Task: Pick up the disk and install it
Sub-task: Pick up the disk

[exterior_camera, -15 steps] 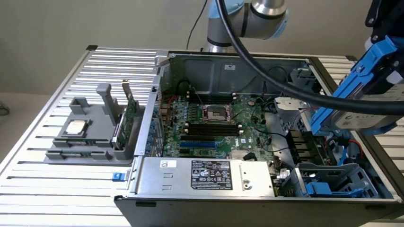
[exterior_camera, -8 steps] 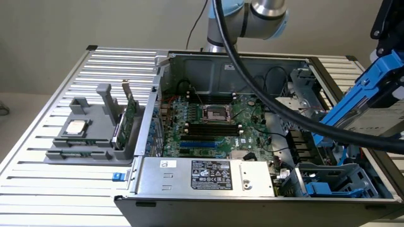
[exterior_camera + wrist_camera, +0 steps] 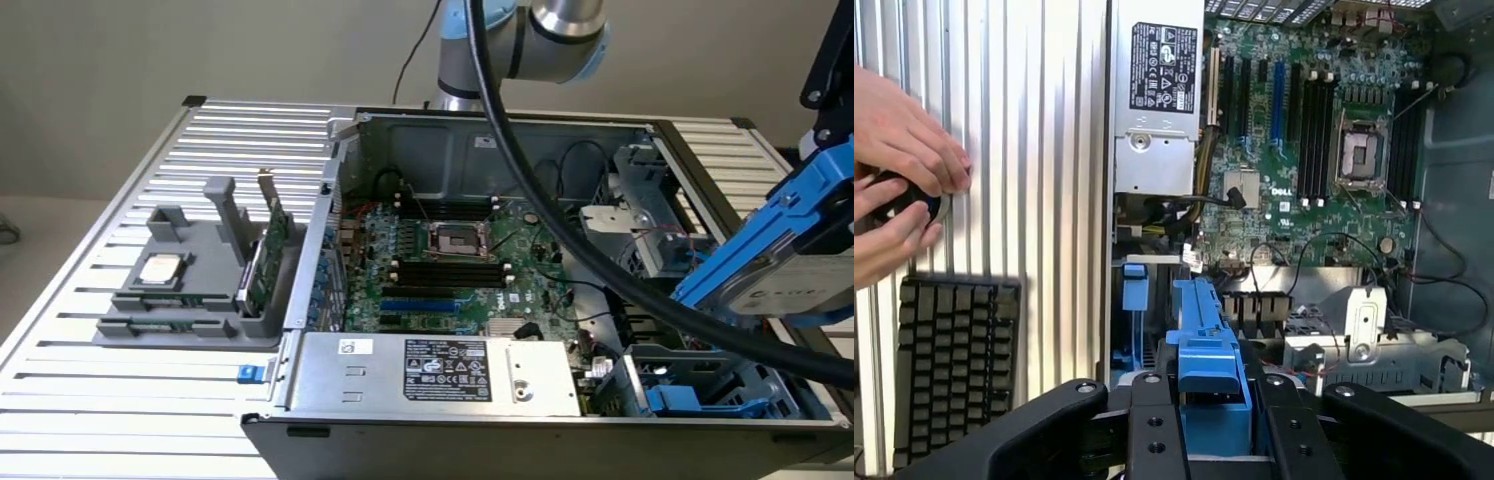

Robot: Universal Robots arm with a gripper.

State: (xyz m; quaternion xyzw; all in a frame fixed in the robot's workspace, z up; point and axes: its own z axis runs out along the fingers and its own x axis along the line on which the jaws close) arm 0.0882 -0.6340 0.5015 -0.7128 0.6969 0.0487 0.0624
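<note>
The disk (image 3: 790,268) is a silver-grey drive with a white label in a blue carrier frame. It hangs tilted above the open computer case (image 3: 467,140), at the exterior view's right. My gripper (image 3: 825,130) is shut on its upper end. In the wrist view the black fingers (image 3: 1154,420) clamp the blue carrier (image 3: 1209,375) from both sides, and the gripper (image 3: 1209,405) looks down past it into the case. Blue drive bay parts (image 3: 694,385) lie below the disk in the case's corner.
A thick black cable (image 3: 587,250) from the arm crosses over the motherboard (image 3: 454,260). The power supply (image 3: 441,370) fills the case's near side. A grey holder (image 3: 174,290) carries a square chip (image 3: 160,270) and a green card (image 3: 274,250). A person's hands (image 3: 899,180) and a keyboard (image 3: 954,370) sit beside the case.
</note>
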